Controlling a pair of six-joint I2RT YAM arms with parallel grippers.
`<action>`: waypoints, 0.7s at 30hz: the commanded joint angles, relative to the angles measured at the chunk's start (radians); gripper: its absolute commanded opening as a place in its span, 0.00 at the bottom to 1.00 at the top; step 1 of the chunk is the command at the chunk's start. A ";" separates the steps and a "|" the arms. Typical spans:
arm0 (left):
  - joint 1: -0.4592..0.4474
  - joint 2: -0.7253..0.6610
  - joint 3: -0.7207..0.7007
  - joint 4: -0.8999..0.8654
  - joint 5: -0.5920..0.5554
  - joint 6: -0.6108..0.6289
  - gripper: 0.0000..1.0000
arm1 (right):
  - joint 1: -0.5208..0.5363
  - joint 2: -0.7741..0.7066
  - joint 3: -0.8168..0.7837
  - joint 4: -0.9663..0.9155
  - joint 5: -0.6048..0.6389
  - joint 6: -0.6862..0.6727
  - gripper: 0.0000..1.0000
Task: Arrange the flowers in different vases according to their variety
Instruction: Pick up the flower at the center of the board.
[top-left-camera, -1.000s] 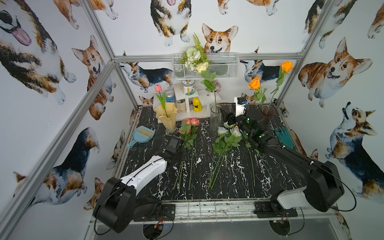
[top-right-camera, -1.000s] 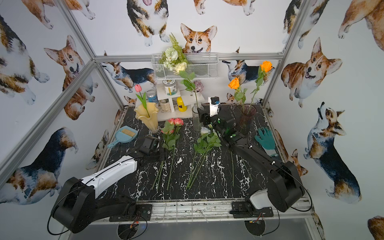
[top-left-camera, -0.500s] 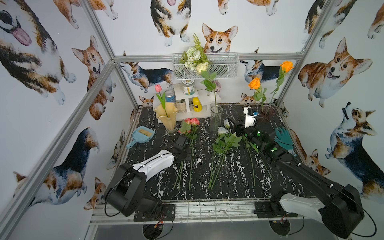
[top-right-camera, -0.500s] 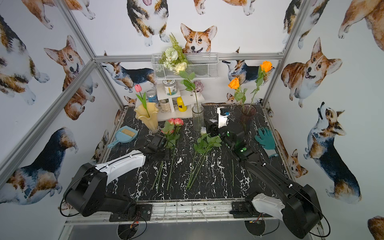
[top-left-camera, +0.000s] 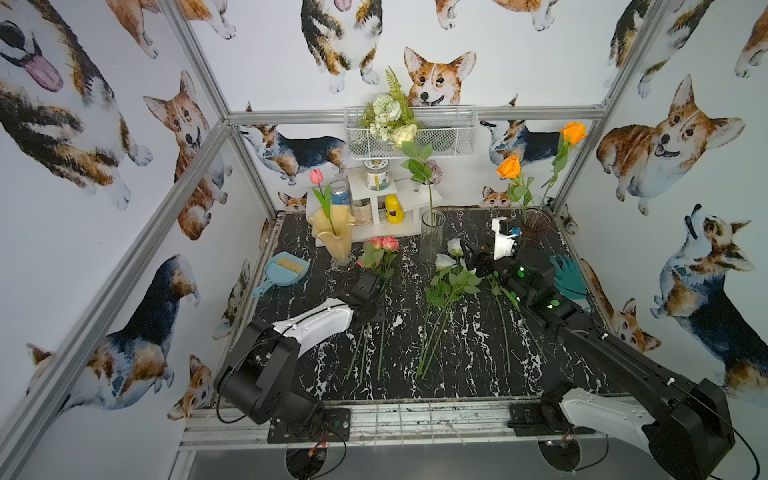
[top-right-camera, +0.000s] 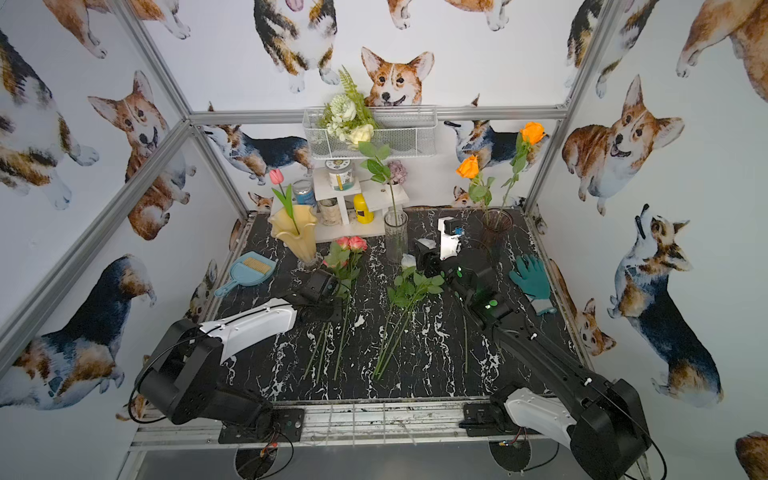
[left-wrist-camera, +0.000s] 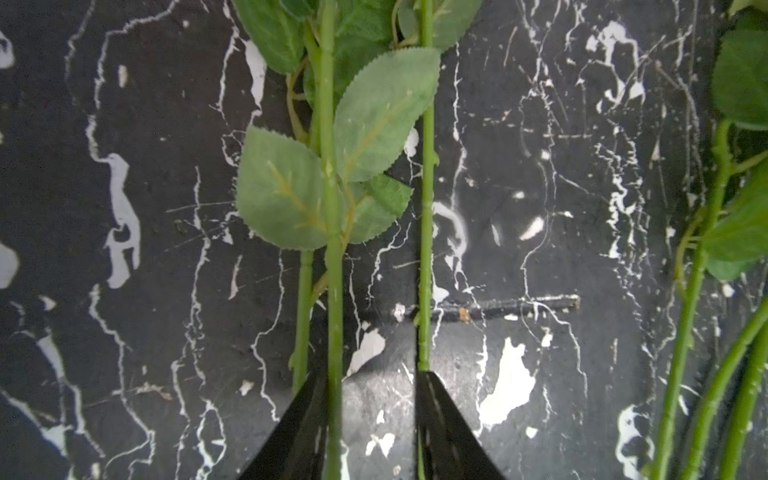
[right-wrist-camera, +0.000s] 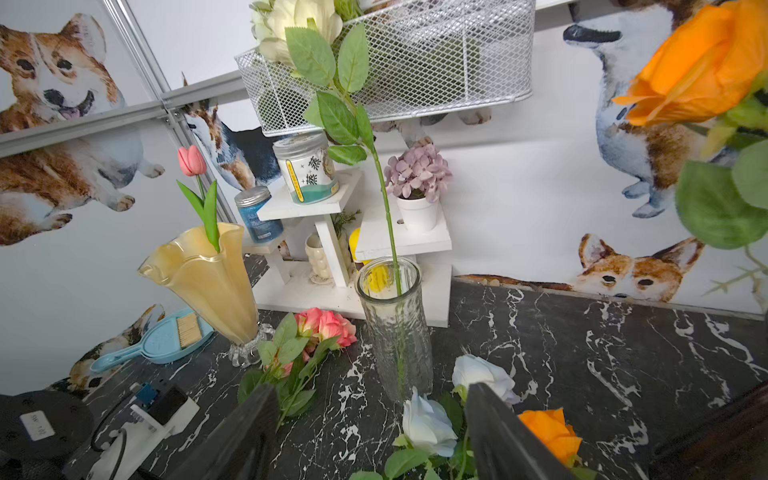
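The pink roses (top-left-camera: 384, 243) lie flat on the table (top-left-camera: 465, 374) just beside the clear vase (top-left-camera: 432, 239), stems pointing away from it. The left gripper (left-wrist-camera: 370, 380) straddles one stem (left-wrist-camera: 332, 257) below the leaves (left-wrist-camera: 282, 195), jaws partly apart and not yet pinching, probably because bare stem gives a clean hold. On the vase's other side, the right gripper (right-wrist-camera: 372, 388) gapes wide and empty by the white roses (right-wrist-camera: 428, 424), seemingly lining up its own pick.

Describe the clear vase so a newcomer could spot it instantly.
Find the white stepped shelf against the back wall. The clear vase stands before it, on the marble table. Unlike the wavy yellow vase and dark vase, it is a see-through cylinder.
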 joint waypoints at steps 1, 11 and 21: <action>-0.008 0.014 0.014 0.012 0.003 -0.009 0.35 | 0.002 -0.013 -0.006 0.011 0.024 0.008 0.76; -0.013 0.078 0.033 -0.019 -0.032 -0.022 0.32 | 0.002 -0.038 -0.027 0.001 0.032 0.004 0.76; -0.024 0.088 0.039 -0.017 -0.053 -0.033 0.00 | 0.001 -0.053 -0.049 0.000 0.036 0.005 0.76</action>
